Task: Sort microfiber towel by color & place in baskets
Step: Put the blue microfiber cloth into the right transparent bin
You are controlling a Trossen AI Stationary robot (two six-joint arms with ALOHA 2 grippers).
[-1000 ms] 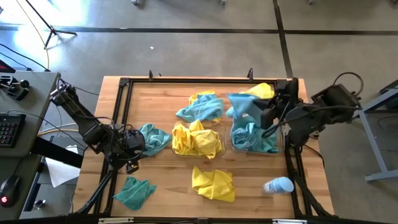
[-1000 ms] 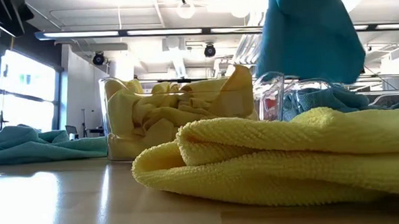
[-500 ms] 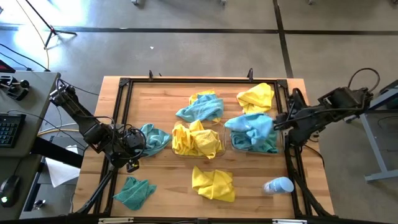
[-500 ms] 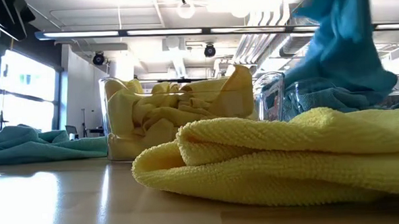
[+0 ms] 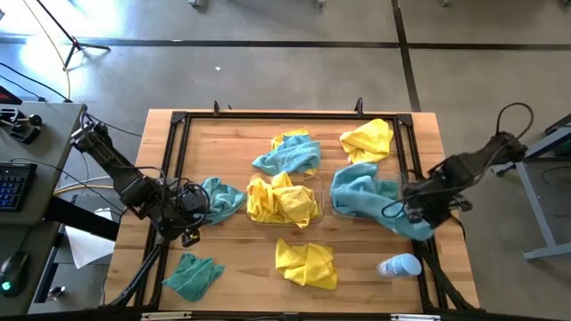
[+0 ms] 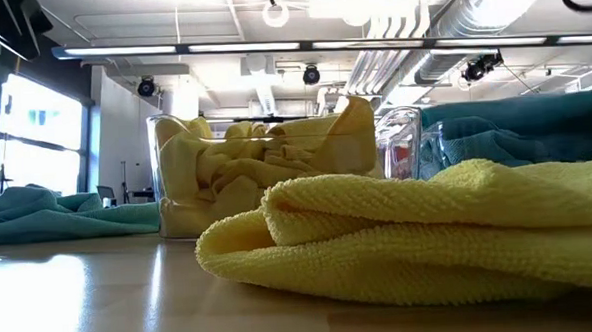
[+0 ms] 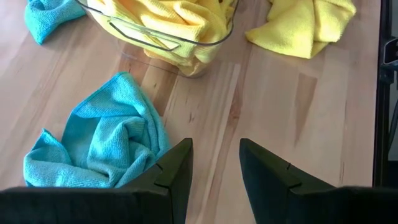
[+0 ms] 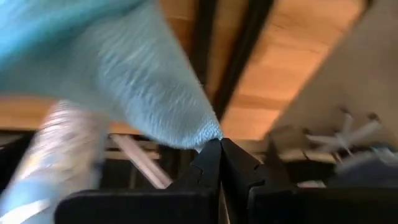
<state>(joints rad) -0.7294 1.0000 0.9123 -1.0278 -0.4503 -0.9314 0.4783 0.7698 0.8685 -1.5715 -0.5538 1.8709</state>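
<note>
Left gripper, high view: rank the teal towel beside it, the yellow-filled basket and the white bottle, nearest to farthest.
From the left gripper:
1. Teal towel, right beside it.
2. Yellow-filled basket, mid-table.
3. White bottle, far side, near the front edge.

You were working in a lab or workshop bay: polished concrete floor point(image 5: 268, 62) with dark seam lines, a butcher-block table point(image 5: 241, 259) fenced by a black metal frame point(image 5: 285, 116), a desk with keyboard point(image 5: 11, 185) and mouse point(image 5: 9, 269) alongside, and exposed ducts point(image 6: 411, 56) and strip lights point(image 6: 221, 47) overhead.
</note>
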